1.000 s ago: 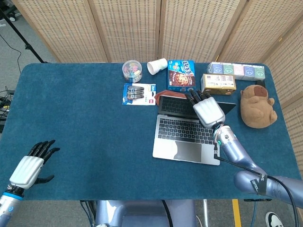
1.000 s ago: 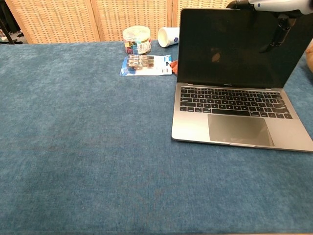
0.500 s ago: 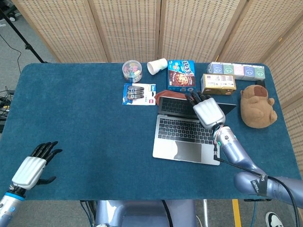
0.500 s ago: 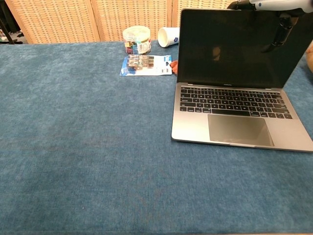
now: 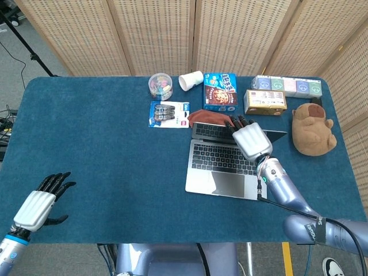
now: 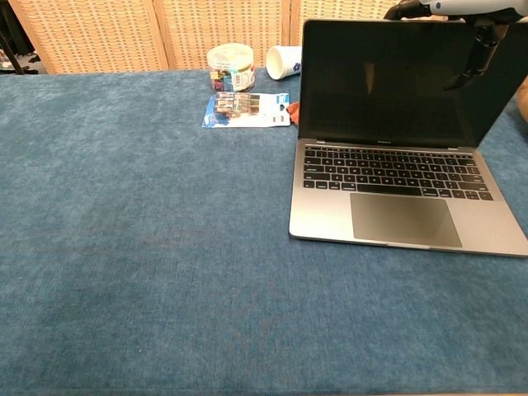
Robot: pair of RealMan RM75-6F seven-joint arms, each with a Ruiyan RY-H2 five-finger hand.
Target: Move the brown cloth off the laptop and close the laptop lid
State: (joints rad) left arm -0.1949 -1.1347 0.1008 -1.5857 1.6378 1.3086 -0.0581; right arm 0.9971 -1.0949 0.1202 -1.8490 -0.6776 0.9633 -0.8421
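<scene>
Brown cloth (image 5: 208,117) lies behind the laptop (image 5: 227,161), right hand (image 5: 250,140) hooks fingers over lid edge holding nothing, next push lid down.

Laptop (image 5: 223,161) right of table centre, cloth (image 5: 208,117) behind its lid, right robot hand (image 5: 250,141) on lid edge

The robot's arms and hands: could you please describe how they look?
Each hand, left hand and right hand, has a ribbed white back shell and black fingers. The right arm is glossy silver-blue, with a black band bearing white lettering and a thin black cable along the forearm.
</scene>
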